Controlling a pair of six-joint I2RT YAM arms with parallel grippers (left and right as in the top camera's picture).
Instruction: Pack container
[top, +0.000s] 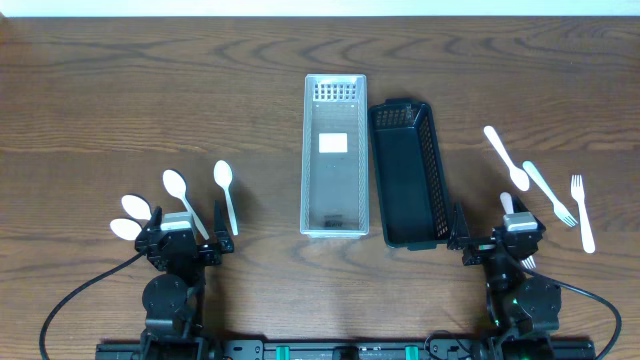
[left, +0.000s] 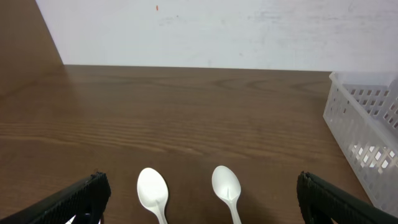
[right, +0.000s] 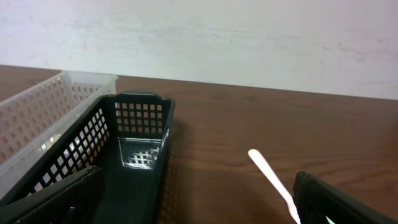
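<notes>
Two long containers lie side by side mid-table: a white basket (top: 304, 150) and a black basket (top: 440, 170), both holding nothing I can see. White plastic spoons (top: 175, 185) lie at the left, one (top: 223, 175) apart from the rest. White forks (top: 582, 212) and other cutlery (top: 507, 158) lie at the right. My left gripper (top: 187, 238) stands open near the front edge, two spoon bowls (left: 152, 186) (left: 226, 183) between its fingers (left: 81, 199). My right gripper (top: 497, 240) is open too, the black basket (right: 124, 155) by its left finger and a white handle (right: 270, 174) by its right.
The white basket's perforated wall (left: 367, 124) stands at the right of the left wrist view. In the right wrist view the white basket (right: 37, 118) lies beyond the black one. A pale wall runs along the table's far edge. Bare wood surrounds the baskets.
</notes>
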